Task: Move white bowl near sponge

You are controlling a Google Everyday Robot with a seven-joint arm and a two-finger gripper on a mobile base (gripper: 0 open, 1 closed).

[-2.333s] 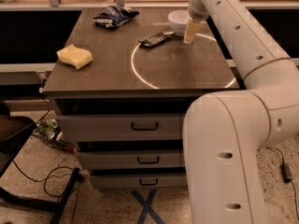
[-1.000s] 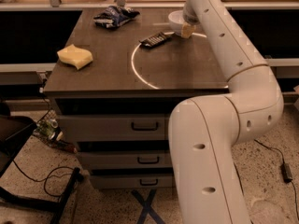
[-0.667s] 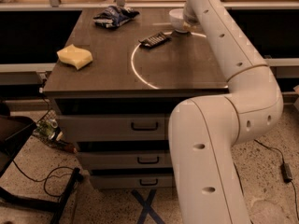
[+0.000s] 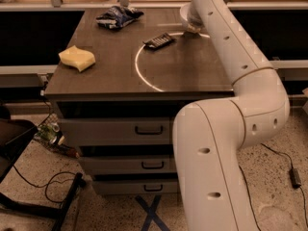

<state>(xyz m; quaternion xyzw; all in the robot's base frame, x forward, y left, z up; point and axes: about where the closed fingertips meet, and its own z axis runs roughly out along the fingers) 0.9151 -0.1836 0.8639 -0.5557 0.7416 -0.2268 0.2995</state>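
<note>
The white bowl (image 4: 185, 14) stands at the back right of the table top, mostly covered by my arm. My gripper (image 4: 193, 28) is down at the bowl's near side, right against it. The pale yellow sponge (image 4: 77, 57) lies on the left side of the table, far from the bowl.
A dark blue-and-white snack bag (image 4: 119, 16) lies at the back left. A dark flat bar-shaped object (image 4: 159, 40) lies just left of the gripper. The table (image 4: 192, 76) has drawers below. A black stand and cables are on the floor at left.
The arm has swung back and the gripper has moved a little left and farther back, closing in on the bowl. The bowl has shifted a little right; the sponge has not moved.
</note>
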